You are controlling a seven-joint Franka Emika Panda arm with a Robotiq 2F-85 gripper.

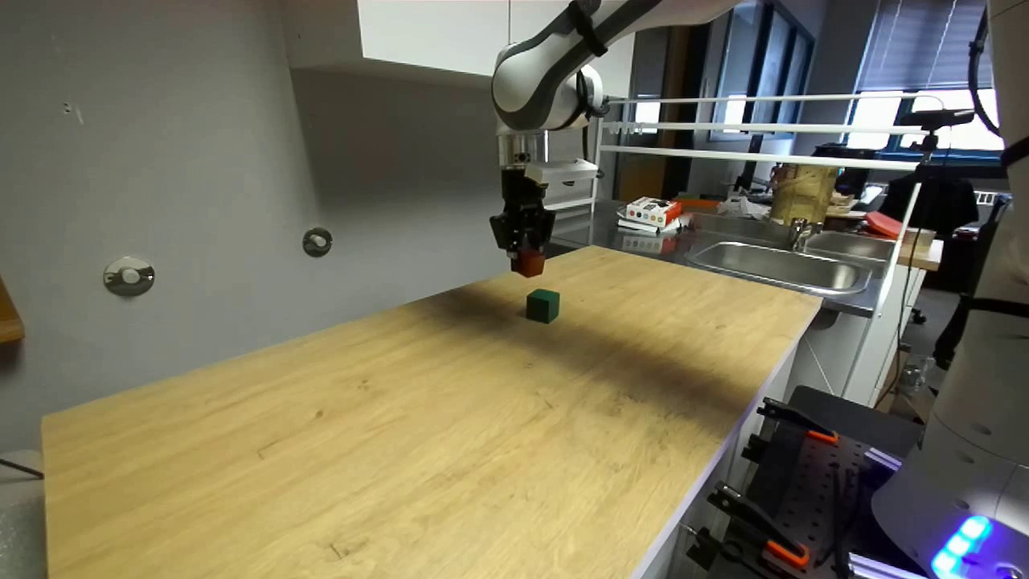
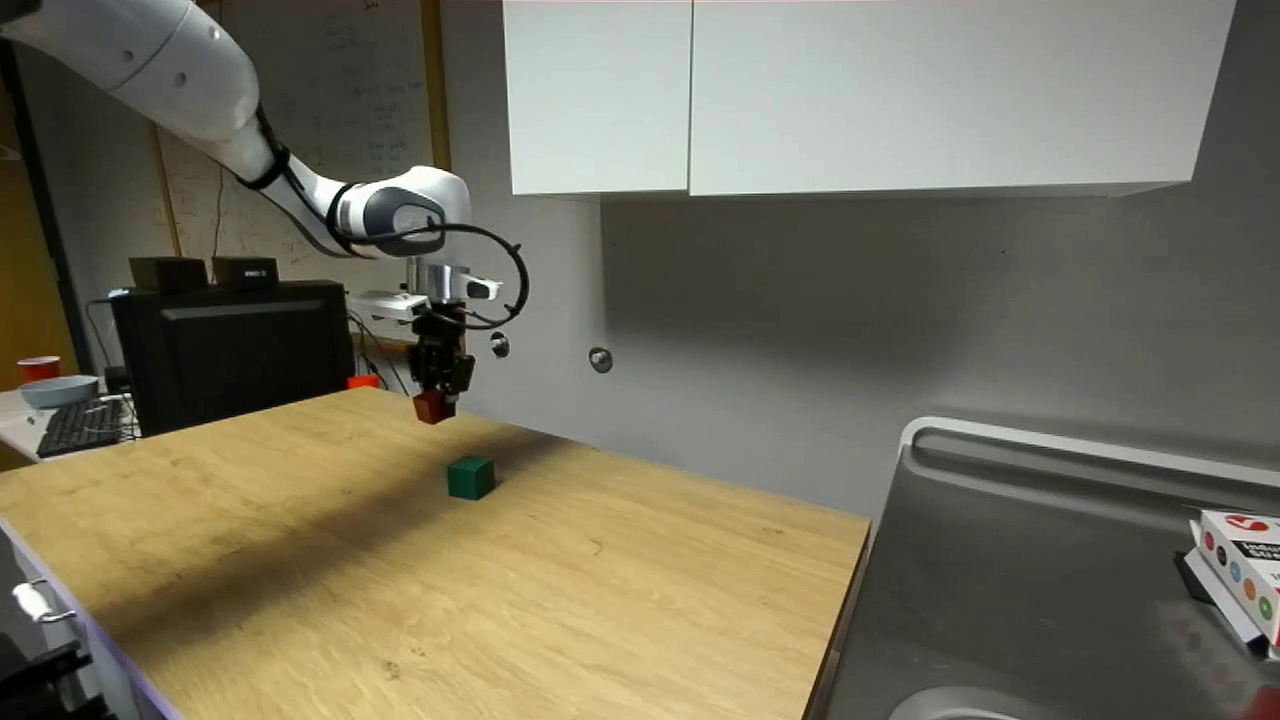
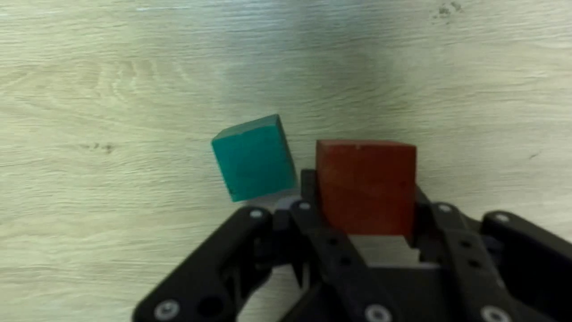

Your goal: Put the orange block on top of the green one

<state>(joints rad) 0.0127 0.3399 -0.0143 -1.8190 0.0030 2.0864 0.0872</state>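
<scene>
Fingers closed on orange; the wrist view puts green at its nine o'clock: I'd guess releasing now misses.

tabletop: wood-grained | sink: glossy metal | green block: matt, smooth
</scene>
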